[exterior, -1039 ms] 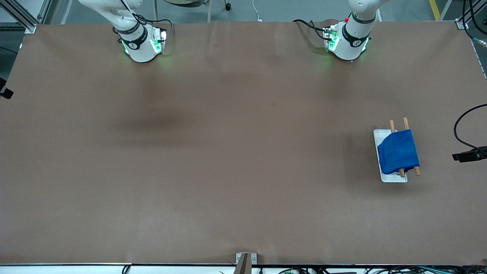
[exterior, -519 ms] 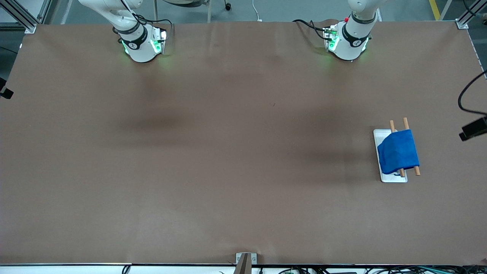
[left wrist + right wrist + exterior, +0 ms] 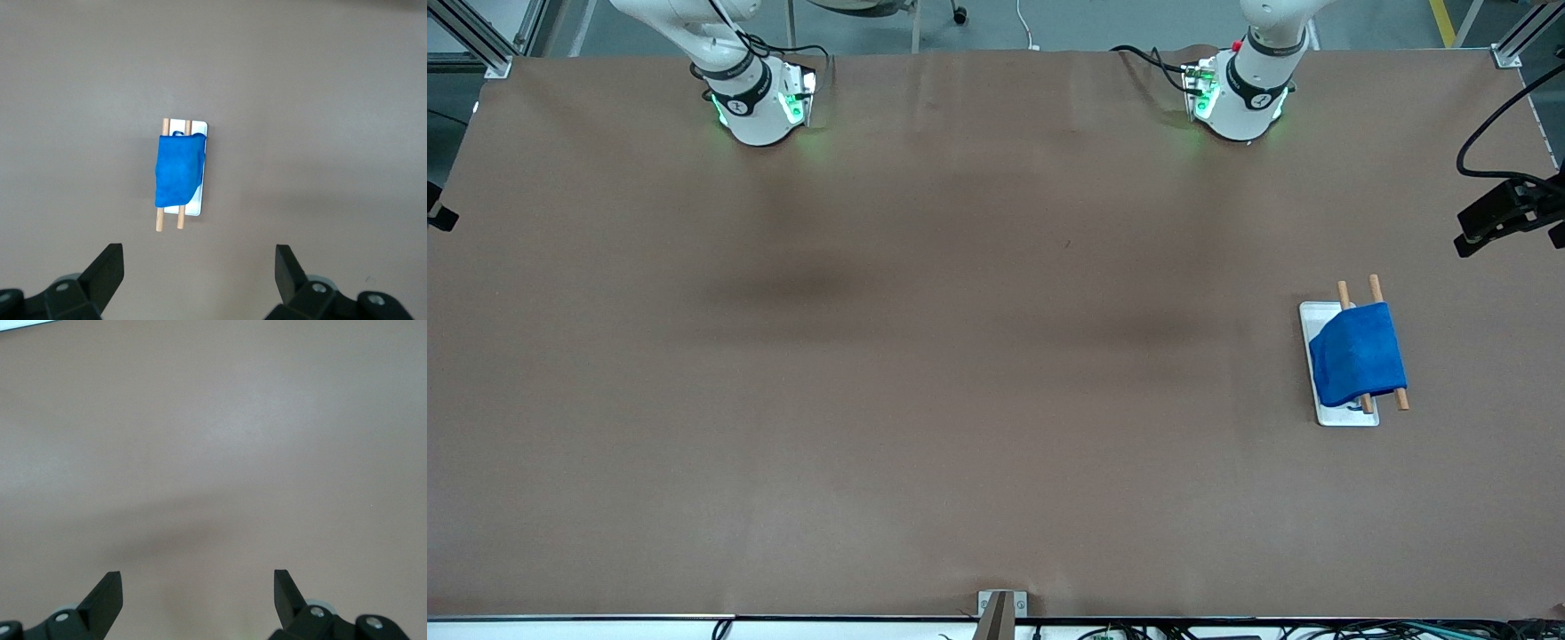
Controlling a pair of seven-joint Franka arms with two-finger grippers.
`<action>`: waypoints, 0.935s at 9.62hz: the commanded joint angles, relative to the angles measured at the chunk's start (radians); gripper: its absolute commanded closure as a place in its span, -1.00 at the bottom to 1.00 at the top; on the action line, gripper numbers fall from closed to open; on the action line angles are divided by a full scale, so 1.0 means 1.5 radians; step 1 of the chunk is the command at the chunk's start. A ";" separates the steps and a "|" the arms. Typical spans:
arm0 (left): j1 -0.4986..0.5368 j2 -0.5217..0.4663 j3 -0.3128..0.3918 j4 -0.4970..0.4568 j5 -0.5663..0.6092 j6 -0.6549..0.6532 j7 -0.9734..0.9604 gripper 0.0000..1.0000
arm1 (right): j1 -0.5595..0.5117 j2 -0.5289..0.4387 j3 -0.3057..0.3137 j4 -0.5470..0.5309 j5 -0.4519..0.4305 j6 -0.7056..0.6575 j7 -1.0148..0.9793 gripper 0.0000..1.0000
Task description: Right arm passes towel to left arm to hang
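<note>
Towel [image 3: 1357, 356] draped over two wooden dowels [image 3: 1388, 342] on white rack base [image 3: 1316, 317]; left gripper [image 3: 199, 277] high above the towel, jaws released; right gripper [image 3: 197, 600] over bare table [image 3: 925, 356], released.

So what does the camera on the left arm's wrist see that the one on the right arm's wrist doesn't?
Only the left wrist view shows the small bright blue cloth towel, draped over two wooden rods on a white rectangular tray, with the left gripper high above it.

Only the right wrist view shows a pale strip at the table's edge and a long soft shadow.

Both show the bare brown tabletop and a pair of black jaws standing wide open and empty, the right gripper over plain table.
</note>
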 commanded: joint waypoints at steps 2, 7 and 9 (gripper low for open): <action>-0.142 -0.054 0.134 -0.082 -0.029 -0.005 0.009 -1.00 | 0.000 0.003 0.000 0.011 -0.013 -0.008 -0.001 -1.00; -0.321 -0.178 0.330 -0.249 -0.092 0.029 0.024 -1.00 | -0.001 0.003 0.000 0.011 -0.012 -0.008 -0.005 -1.00; -0.324 -0.200 0.324 -0.278 -0.088 0.044 0.024 -1.00 | -0.001 0.003 0.000 0.011 -0.012 -0.008 -0.005 -1.00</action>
